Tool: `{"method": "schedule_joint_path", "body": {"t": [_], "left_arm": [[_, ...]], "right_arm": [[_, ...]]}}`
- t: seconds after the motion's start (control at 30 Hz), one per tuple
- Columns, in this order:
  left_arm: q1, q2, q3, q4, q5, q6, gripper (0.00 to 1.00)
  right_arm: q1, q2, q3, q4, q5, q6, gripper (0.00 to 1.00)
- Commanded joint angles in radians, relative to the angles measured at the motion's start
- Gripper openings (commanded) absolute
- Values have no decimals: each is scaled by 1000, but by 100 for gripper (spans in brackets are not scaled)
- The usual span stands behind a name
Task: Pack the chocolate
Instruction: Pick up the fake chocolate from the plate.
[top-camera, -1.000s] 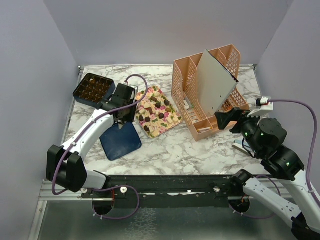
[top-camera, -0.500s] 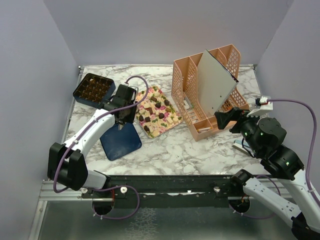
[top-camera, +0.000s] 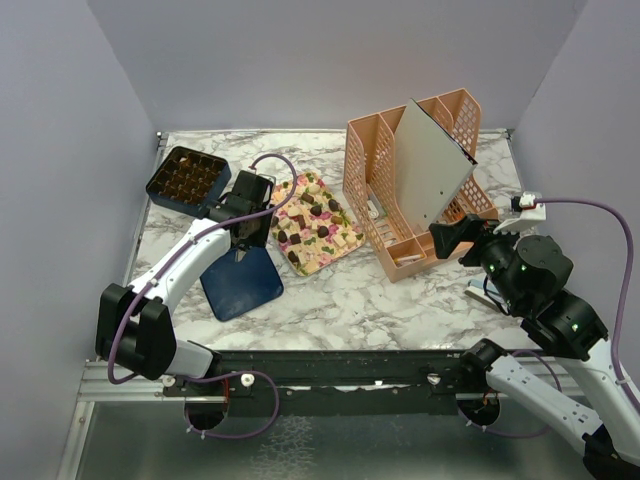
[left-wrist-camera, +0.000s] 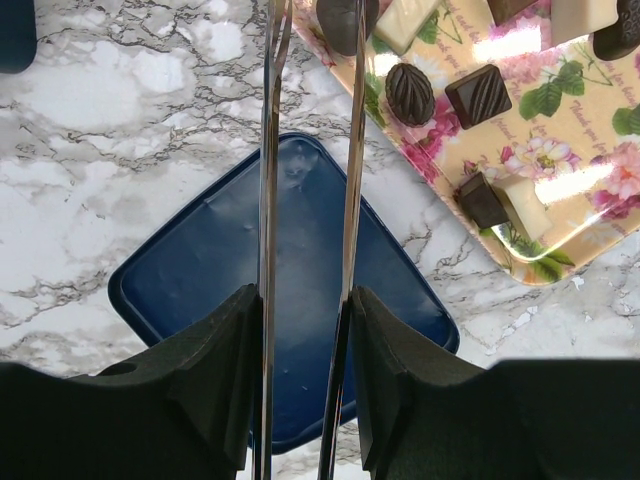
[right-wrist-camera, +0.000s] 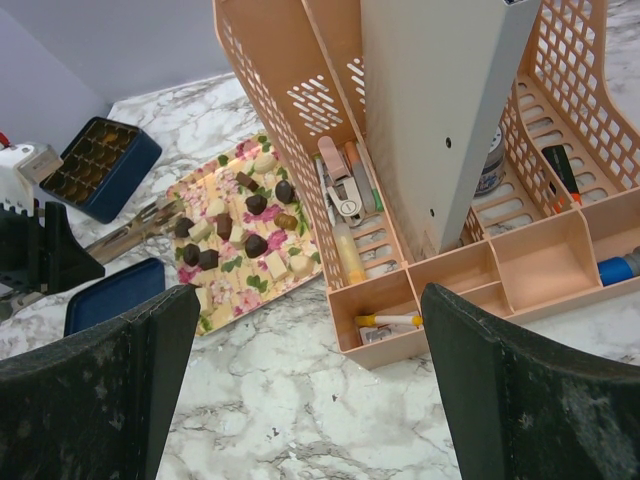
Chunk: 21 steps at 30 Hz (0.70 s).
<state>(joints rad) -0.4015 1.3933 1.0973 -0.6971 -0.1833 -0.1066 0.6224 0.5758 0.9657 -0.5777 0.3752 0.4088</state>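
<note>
The chocolate (top-camera: 315, 225), dark and cream pieces, lies on a floral tray (top-camera: 345, 243); it also shows in the left wrist view (left-wrist-camera: 478, 95) and the right wrist view (right-wrist-camera: 255, 243). The dark blue box with gridded tray (top-camera: 187, 178) stands at the back left. My left gripper (top-camera: 240, 238) is shut on metal tongs (left-wrist-camera: 268, 200) above the blue lid (left-wrist-camera: 300, 250). The tong tips reach a dark piece (left-wrist-camera: 340, 22) at the tray's edge; whether they grip it I cannot tell. My right gripper (top-camera: 452, 240) is open and empty, in front of the organizer.
A peach desk organizer (top-camera: 400, 170) with a grey panel (top-camera: 430, 165) stands at the back right and holds pens and small items (right-wrist-camera: 390, 320). The blue lid (top-camera: 240, 282) lies flat near the left arm. Grey walls close in the marble table (top-camera: 340, 300).
My left gripper with the tongs has hardly moved. The right arm has not moved.
</note>
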Motion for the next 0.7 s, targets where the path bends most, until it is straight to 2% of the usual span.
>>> {"method": "schedule_joint_path", "body": {"t": [0.0,0.3,0.67], "left_arm": [[-4,9,-6,16,-4,8,44],[-4,-3,-17,13,39,4,47],[-4,22,-23,15,36,4,46]], "right_arm": [[2,-5,-2,11,-10,-5,97],[2,-12,4,-1,-9,-2,97],[2,-17,3,-2,-7,0,97]]}}
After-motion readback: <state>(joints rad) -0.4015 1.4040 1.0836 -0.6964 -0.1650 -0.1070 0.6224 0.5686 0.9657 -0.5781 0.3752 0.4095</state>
